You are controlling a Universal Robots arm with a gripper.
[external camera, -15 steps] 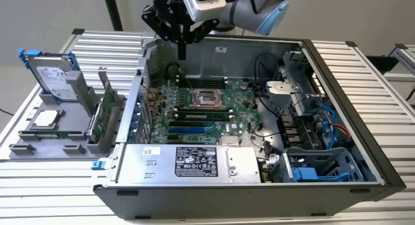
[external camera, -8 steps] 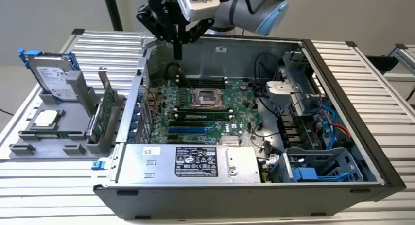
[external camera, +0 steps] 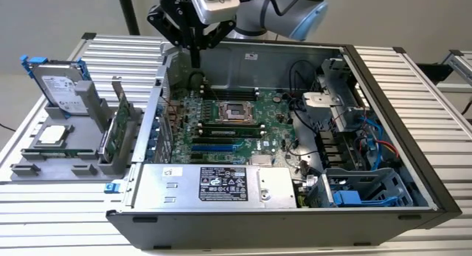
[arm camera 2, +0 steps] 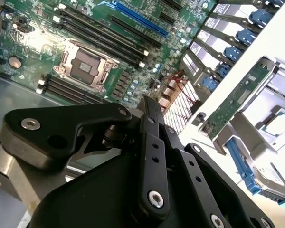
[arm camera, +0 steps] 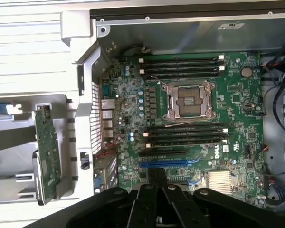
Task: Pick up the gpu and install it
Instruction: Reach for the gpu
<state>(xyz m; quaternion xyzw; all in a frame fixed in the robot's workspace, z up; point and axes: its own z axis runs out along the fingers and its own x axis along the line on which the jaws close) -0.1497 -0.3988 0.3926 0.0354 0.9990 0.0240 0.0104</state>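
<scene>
Our hand (external camera: 196,62) hangs pinched together, empty, over the open computer case (external camera: 258,228). The gpu (external camera: 118,129) stands in a holder (external camera: 33,126) on the counter (external camera: 428,73).

Claw (arm camera 2: 149,107) matt black; gpu (arm camera: 47,152) green board, silver metal bracket; case (external camera: 295,223) dark matt metal; table (external camera: 413,84) ribbed silvery metal.

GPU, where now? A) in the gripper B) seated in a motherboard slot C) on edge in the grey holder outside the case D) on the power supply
C: the gpu stands on edge in the grey holder beside the case; the gripper is over the motherboard.
</scene>
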